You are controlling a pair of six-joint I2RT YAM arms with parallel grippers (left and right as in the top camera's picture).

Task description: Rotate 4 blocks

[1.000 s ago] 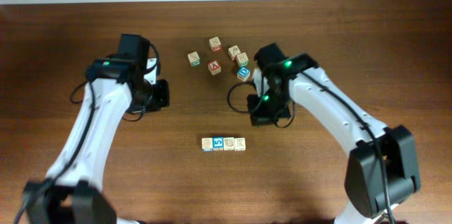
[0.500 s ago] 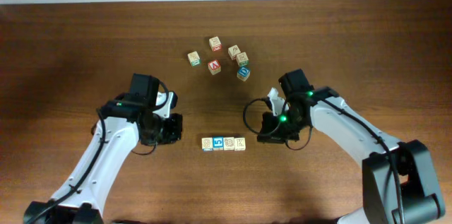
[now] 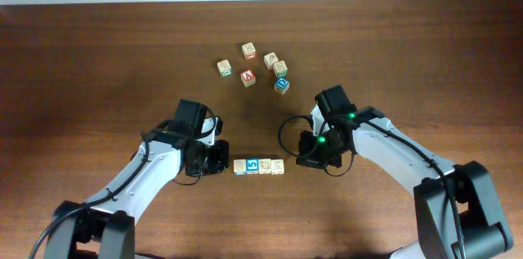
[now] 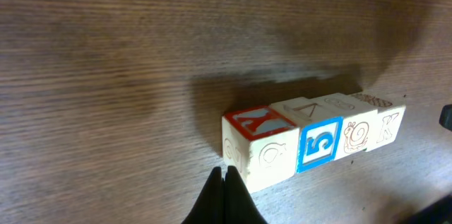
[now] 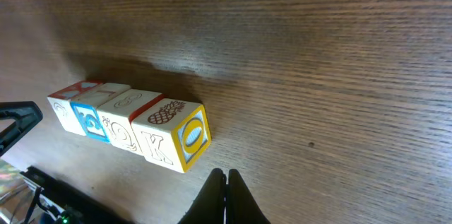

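Observation:
Four wooden blocks (image 3: 258, 165) lie in a touching row near the table's front. In the left wrist view the end block (image 4: 258, 150) has a red-framed top, followed by the blue "5" block (image 4: 319, 145), a snail block (image 4: 357, 134) and a "K" block (image 4: 390, 125). The right wrist view shows the "K" block's yellow-framed end face (image 5: 192, 136). My left gripper (image 3: 222, 162) (image 4: 224, 174) is shut and empty, tips at the left end block's near corner. My right gripper (image 3: 299, 161) (image 5: 224, 176) is shut and empty, a short gap off the row's right end.
Several loose blocks sit at the back, among them a red "A" block (image 3: 248, 78) and a blue "D" block (image 3: 282, 85). Bare wooden table (image 3: 98, 55) lies all around the row.
Both arms have swung from the back toward the front and closed in on the row's two ends, the left one last. The row has not moved.

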